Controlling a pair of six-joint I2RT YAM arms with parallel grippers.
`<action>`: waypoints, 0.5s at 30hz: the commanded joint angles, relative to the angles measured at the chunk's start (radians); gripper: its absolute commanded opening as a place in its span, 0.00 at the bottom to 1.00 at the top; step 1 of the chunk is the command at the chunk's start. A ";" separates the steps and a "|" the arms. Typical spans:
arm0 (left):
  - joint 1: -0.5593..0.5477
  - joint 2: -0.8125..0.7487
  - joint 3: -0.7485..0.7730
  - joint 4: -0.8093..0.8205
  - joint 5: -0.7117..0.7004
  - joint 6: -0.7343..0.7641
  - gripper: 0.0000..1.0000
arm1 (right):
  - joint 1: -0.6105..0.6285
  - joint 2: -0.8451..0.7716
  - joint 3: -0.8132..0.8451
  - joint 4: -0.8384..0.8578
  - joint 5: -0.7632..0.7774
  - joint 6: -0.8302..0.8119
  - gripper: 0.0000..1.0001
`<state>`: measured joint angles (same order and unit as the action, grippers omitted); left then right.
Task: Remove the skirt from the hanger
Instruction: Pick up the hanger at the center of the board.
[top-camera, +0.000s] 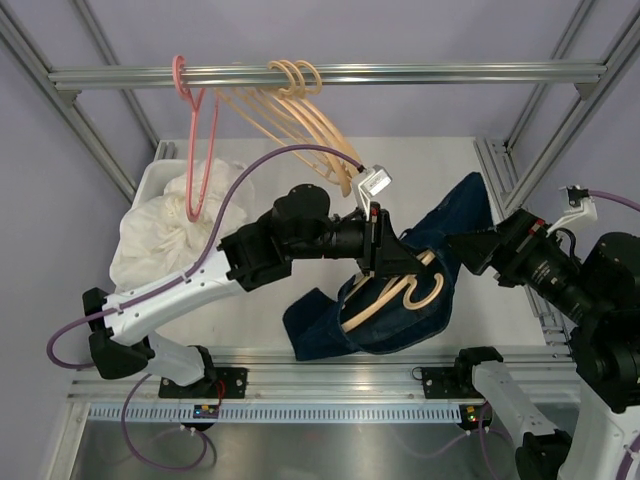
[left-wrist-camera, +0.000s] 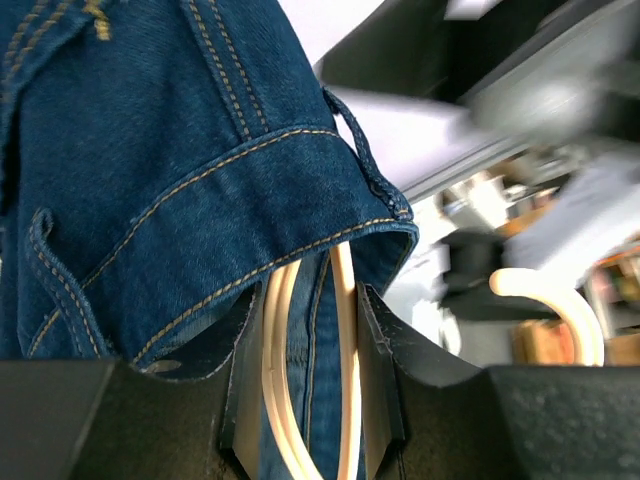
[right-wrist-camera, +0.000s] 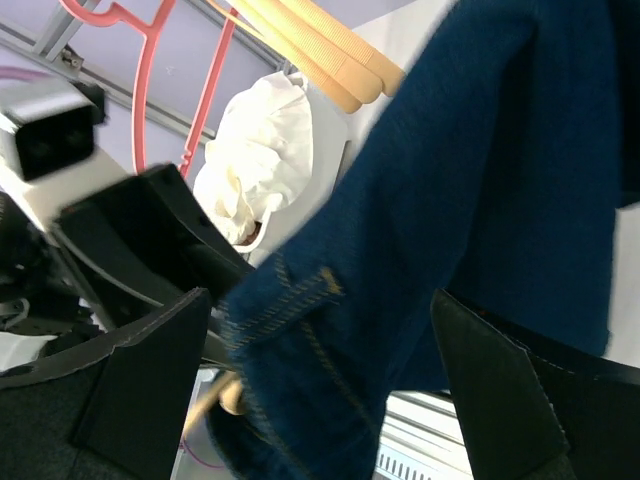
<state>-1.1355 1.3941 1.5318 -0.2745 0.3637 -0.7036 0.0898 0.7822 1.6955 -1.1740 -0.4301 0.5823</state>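
The dark blue denim skirt (top-camera: 320, 325) hangs over the table's middle, draped on a beige hanger (top-camera: 395, 295) whose bars and hook show through the waist opening. My left gripper (top-camera: 385, 250) holds it from the left. In the left wrist view the left gripper (left-wrist-camera: 305, 315) is shut on the hanger (left-wrist-camera: 275, 340), both beige bars and a strip of skirt (left-wrist-camera: 150, 150) pinched between its fingers (left-wrist-camera: 378, 340). My right gripper (top-camera: 462, 248) is at the skirt's right side. In its own view the right gripper (right-wrist-camera: 320, 350) stands wide open with a fold of skirt (right-wrist-camera: 480, 180) between the fingers, untouched.
A metal rail (top-camera: 420, 74) crosses the back, carrying a pink hanger (top-camera: 195, 140) and several beige hangers (top-camera: 310, 120). A white bin (top-camera: 150, 185) with white clothes (top-camera: 170, 235) stands at the left. The frame posts rise at both sides.
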 joint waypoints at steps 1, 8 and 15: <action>-0.004 -0.050 0.120 0.330 -0.001 -0.074 0.00 | 0.002 -0.049 -0.019 0.045 -0.004 -0.015 1.00; 0.060 0.058 0.426 0.192 -0.198 -0.099 0.00 | 0.004 -0.035 0.159 -0.065 0.151 -0.044 0.99; 0.131 0.204 0.563 0.187 -0.293 -0.217 0.00 | 0.002 0.048 0.307 -0.185 -0.052 -0.120 0.95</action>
<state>-1.0107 1.5455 2.0037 -0.2050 0.1692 -0.8627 0.0898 0.7723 2.0491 -1.2819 -0.2928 0.5301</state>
